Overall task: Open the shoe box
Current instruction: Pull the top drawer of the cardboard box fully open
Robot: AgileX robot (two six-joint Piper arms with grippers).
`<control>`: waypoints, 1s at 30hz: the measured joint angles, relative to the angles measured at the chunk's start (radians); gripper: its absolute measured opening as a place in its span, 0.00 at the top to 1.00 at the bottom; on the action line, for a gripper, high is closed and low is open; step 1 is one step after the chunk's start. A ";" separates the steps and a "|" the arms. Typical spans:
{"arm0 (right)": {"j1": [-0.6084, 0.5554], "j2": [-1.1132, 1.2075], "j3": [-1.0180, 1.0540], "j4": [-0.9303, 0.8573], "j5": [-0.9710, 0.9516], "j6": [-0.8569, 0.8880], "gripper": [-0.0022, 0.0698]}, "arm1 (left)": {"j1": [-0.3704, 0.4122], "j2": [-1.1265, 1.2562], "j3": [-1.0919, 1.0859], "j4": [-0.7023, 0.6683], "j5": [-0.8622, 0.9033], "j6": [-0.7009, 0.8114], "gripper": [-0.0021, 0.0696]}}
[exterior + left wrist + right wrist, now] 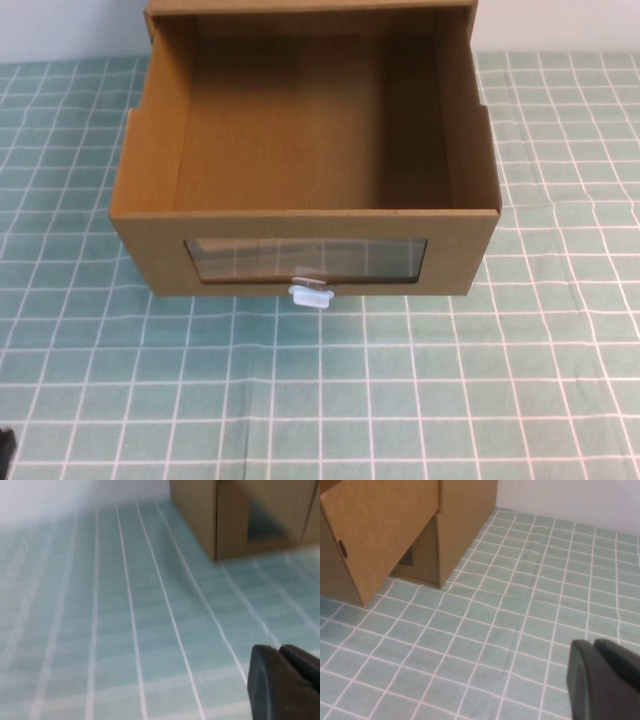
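On the left, the left gripper (pixel 280 652) hangs low over the green checked cloth (pixel 480 400). It is on the near left side, well apart from the box. Its two dark fingers look pressed together, and it holds nothing.

In the middle, toward the back of the table, sits the brown shoe box (pixel 300 150). It is the kind that opens like a drawer. The drawer part sticks far out toward the robot, and you can look right down into it. There is only bare brown card inside. The front wall has a clear window (pixel 305 258). A little white handle (pixel 310 294) sits just under the window, in the middle. Nothing touches the handle.

On the right, the right gripper (pixel 596 647) is low over the cloth too, off to the right side of the box and well apart from it. Its fingers are closed tight, with nothing between them.

I think the opening step is as good as done, since the drawer is out so far. The next move asks for very little: both arms should keep clear of the box and not bump it. If the drawer had to come out more, a gripper would need to spread its fingers and pinch the small white handle.
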 joint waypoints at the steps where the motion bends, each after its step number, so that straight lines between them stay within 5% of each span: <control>1: 0.000 0.000 0.000 0.000 0.000 0.000 0.99 | 0.000 0.000 0.029 -0.015 0.005 -0.012 0.98; 30: 0.000 0.000 0.000 0.002 0.000 0.000 0.99 | 0.000 -0.002 0.046 -0.034 0.036 -0.024 0.98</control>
